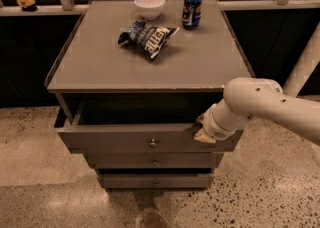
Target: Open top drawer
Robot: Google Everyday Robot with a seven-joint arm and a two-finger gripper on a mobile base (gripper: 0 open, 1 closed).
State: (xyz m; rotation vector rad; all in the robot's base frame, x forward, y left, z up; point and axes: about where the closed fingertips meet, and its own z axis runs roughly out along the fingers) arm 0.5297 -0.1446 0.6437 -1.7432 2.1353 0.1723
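Note:
The top drawer (pixel 125 139) is the widest of three grey drawers under the grey cabinet top. It stands pulled out toward me, with a dark gap behind its front. A small round metal knob (pixel 152 143) sits at its centre. My gripper (pixel 204 131) is at the right end of the drawer front's top edge, at the end of my white arm (pixel 260 104), which comes in from the right. The fingers show below the arm's wrist. Two narrower drawers (pixel 155 162) sit below, pushed in.
On the cabinet top (pixel 100 67) lie a blue chip bag (pixel 147 36), a white bowl (pixel 149 6) and a blue can (pixel 192 10). A white railing post (pixel 305 67) stands at the right. Speckled floor (pixel 35 172) surrounds the cabinet.

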